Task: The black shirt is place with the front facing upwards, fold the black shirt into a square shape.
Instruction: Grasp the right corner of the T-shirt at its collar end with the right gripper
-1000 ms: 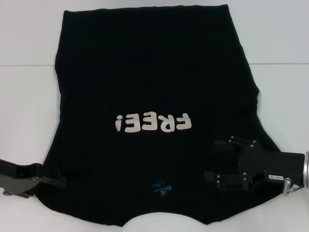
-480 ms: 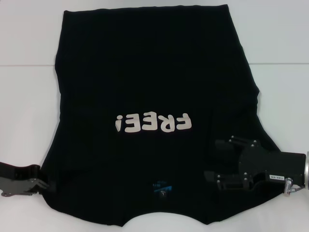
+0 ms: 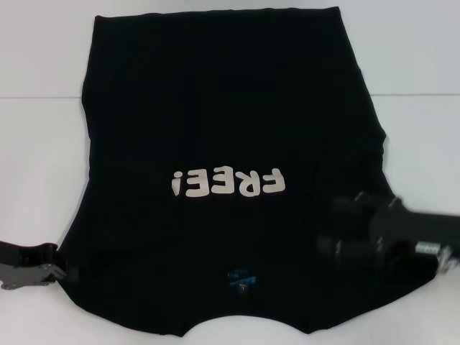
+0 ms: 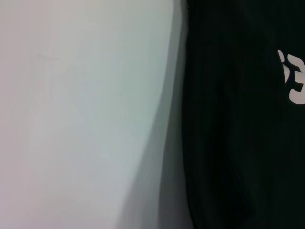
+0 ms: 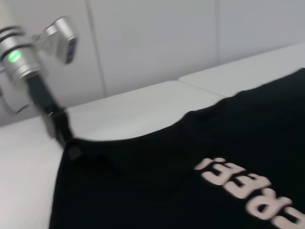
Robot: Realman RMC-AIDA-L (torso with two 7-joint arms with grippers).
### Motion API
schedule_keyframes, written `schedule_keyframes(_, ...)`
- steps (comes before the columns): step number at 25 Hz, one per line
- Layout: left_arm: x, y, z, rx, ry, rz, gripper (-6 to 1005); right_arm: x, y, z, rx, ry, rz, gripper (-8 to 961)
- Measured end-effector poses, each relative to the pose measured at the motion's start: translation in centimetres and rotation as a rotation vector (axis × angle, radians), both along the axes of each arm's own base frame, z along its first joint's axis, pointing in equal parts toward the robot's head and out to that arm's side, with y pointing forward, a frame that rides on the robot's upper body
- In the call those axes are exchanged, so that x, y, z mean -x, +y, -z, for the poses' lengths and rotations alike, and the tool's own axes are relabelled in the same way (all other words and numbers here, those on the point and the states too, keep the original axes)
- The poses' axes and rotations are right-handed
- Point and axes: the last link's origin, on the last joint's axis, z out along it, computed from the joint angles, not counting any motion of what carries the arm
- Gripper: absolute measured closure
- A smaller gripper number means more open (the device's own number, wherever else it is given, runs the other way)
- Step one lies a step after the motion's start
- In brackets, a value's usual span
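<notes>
Black cloth short-sleeved T-shirt [image 3: 230,144] lies spread flat over the white tabletop [image 3: 417,65], filling the middle of the head view from the top edge down to the bottom edge; its off-white "FREE!" lettering [image 3: 228,184] sits just below centre and reads upside down from that camera, and a small blue neck label [image 3: 241,277] shows near the bottom centre, so the collar lies toward the bottom of the frame and the hem toward the top; a thin seam in the tabletop crosses the frame at upper-middle height on both sides of the cloth; the left gripper [image 3: 66,272], black with metal links, sits at the lower left of the head view, right at the shirt's lower-left edge where the sleeve spreads out, and its jaws are nearly shut, closing on the cloth; the right wrist view shows that same gripper [image 5: 71,149] at the shirt's corner, below a silver wrist with a green light; the right gripper [image 3: 332,226] reaches in from the lower right of the head view, above the shirt's right shoulder area, blurred, its two black fingers standing apart, released and grasping nothing; the left wrist view shows the shirt's edge [image 4: 238,143] against the bare white table [image 4: 71,119].
</notes>
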Motion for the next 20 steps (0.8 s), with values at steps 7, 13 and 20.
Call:
schedule_keyframes(7, -0.4, 0.2, -0.3, -0.008, -0.011, 0.070, 978, 0.5, 3.2, -8.3, 0.004, -0.035, 0.464, 50)
schedule_keyframes(13, -0.4, 0.3, -0.8, -0.030, -0.014, 0.124, 976, -0.9, 4.2, -12.9, 0.077, -0.102, 0.894, 53)
schedule_keyframes(20, -0.6, 0.5, -1.0, -0.037, -0.017, 0.156, 977, -2.1, 3.2, -11.6, 0.173, -0.181, 0.973, 57)
